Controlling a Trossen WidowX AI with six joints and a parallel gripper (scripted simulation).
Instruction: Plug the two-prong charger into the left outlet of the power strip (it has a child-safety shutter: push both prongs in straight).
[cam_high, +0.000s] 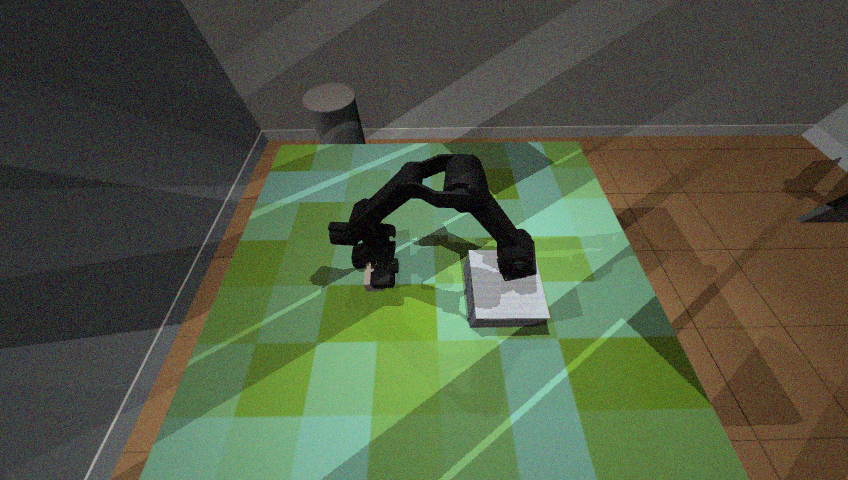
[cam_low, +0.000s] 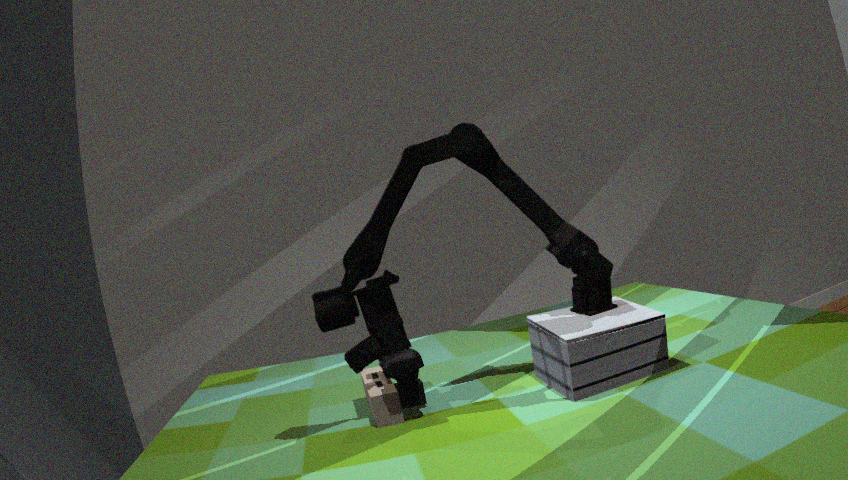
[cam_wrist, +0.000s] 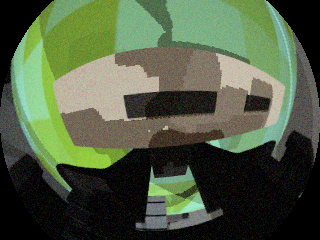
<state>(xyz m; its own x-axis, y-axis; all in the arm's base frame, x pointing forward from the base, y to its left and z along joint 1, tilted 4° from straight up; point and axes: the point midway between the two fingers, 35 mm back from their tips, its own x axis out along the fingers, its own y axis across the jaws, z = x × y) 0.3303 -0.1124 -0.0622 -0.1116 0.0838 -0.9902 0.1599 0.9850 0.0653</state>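
The power strip (cam_high: 368, 277) (cam_low: 382, 404) (cam_wrist: 105, 131) is a beige block on the mat. Its face shows two dark recesses in the wrist view, a wide one at the middle and a narrower-looking one at right. My gripper (cam_high: 383, 281) (cam_low: 412, 409) (cam_wrist: 166, 139) points down low beside the strip, on its right in the top and exterior views. It is shut on a small dark block, which I take for the charger (cam_wrist: 171, 159). The charger shows just below the strip's near edge in the wrist view. Its prongs are hidden, and I cannot tell whether it touches the strip.
The arm stands on a white-topped grey box (cam_high: 523, 306) (cam_low: 618, 359) (cam_wrist: 156, 212) to the right. A patchwork mat (cam_high: 404, 380) (cam_low: 476, 446) lies beneath everything. A grey cylinder (cam_high: 330, 98) stands beyond the mat's back left edge. Hard shadows cross the scene.
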